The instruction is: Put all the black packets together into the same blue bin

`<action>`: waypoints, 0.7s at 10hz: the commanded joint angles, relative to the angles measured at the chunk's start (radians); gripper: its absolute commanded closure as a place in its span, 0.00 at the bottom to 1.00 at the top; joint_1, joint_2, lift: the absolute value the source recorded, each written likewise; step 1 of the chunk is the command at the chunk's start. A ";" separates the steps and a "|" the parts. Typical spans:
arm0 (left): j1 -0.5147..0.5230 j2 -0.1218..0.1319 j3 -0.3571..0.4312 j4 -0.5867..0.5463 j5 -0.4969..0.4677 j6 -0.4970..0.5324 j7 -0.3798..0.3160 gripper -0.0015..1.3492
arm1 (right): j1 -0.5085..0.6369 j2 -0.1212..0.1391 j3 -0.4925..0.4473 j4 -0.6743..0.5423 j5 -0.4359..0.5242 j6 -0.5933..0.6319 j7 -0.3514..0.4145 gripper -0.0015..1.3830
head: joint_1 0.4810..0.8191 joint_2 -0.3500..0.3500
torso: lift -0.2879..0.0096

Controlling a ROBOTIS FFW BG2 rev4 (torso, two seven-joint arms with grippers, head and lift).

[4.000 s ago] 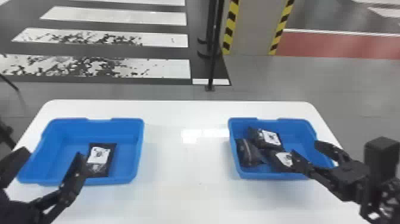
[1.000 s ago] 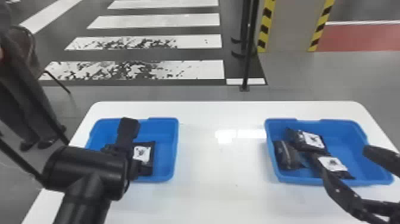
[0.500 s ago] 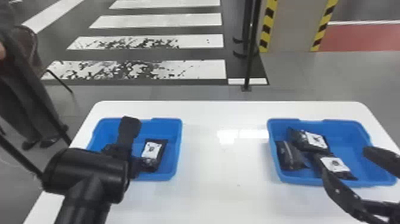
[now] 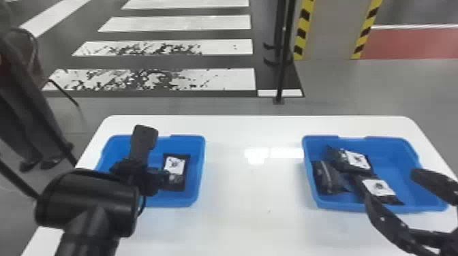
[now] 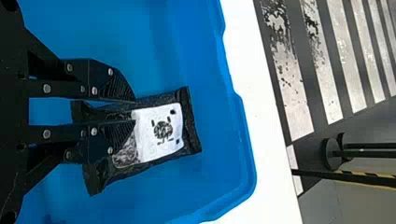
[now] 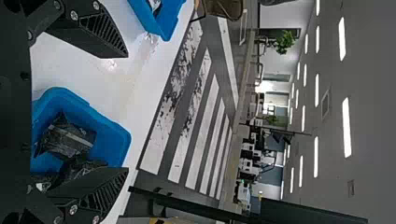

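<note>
Holding the left gripper above the left blue bin in the head view, just beside a lone black packet; hiding part of that bin behind the left arm; keeping three black packets together in the right blue bin, overlapping its near side with the right gripper. In the left wrist view, setting slightly parted fingers over the lone packet. In the right wrist view, spreading fingers wide.

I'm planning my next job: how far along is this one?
Three packets lie together in the right bin, so that part looks done. The left hand is at a fourth packet in the left bin; whether it grips, I can't tell. Left: moving that one across.
</note>
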 commanded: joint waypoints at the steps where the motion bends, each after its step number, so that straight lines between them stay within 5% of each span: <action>1: 0.004 0.000 0.003 -0.013 0.002 -0.013 -0.003 0.09 | 0.008 0.007 -0.013 -0.002 0.000 -0.002 0.000 0.12 | 0.63 0.58 | 0.60; 7: 0.009 -0.003 -0.017 -0.025 0.014 0.051 -0.021 0.07 | 0.028 0.022 -0.033 -0.009 0.020 -0.002 0.000 0.12 | 0.63 0.53 | 0.60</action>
